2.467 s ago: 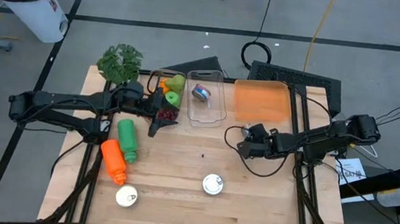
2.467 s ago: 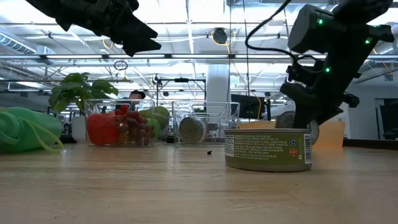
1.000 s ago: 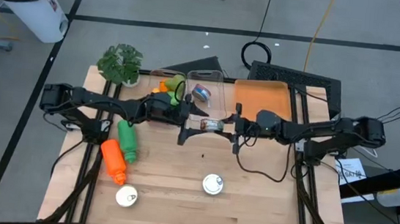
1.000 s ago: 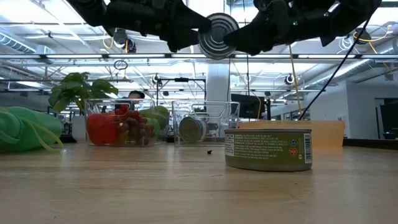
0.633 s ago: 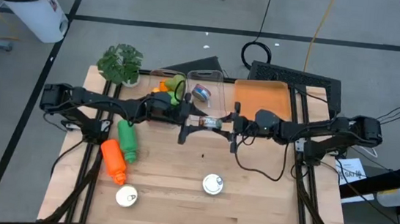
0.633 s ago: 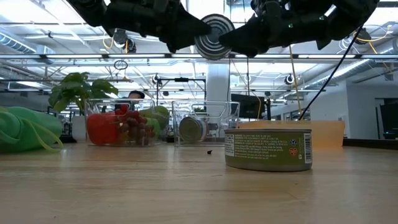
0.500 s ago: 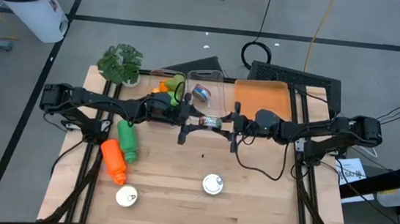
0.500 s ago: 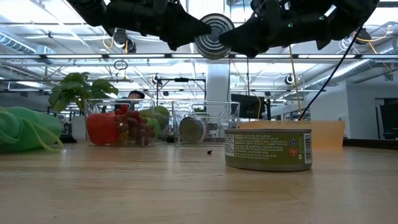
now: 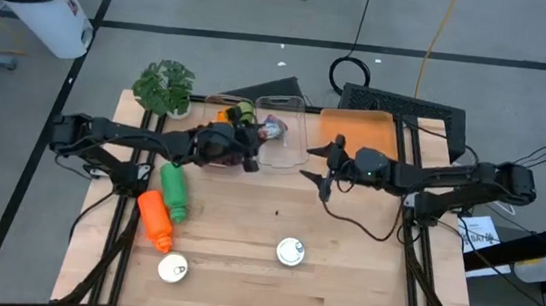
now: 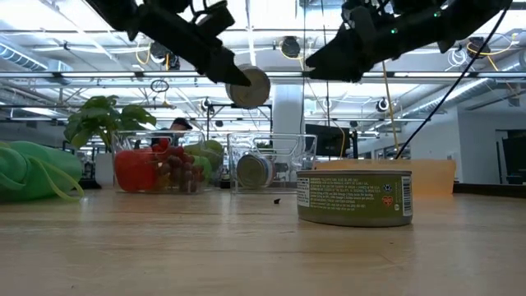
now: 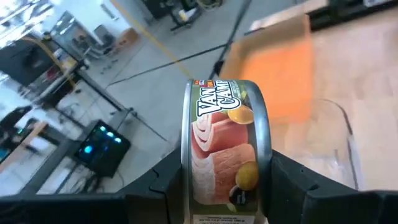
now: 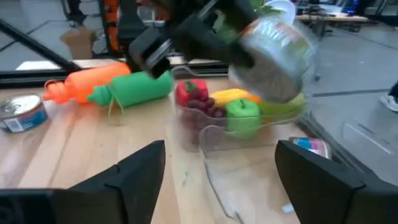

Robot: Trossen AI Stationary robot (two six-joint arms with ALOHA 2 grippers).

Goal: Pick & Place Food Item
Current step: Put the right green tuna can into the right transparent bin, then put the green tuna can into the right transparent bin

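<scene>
Silver round tin can [image 10: 249,86] with a tuna label sits clamped flat-faced between the left gripper [image 9: 248,158] fingers, in the air beside the clear plastic container [image 9: 293,153], its axis running fingertip to fingertip. Right gripper [image 9: 322,173], fingers spread and empty, hangs just across that container. A second ago both grippers met at the can; now the right has let go and drawn away.

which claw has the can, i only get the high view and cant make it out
Observer: The left claw. Its wrist view shows the can clamped on edge between the fingers.
Operator: is the other one empty
Observer: Yes. The right wrist view shows the right claw open, with nothing between its fingers.
Operator: is the can off the table
Observer: Yes. In the low view it hangs in the air, above the top of the clear container.
</scene>
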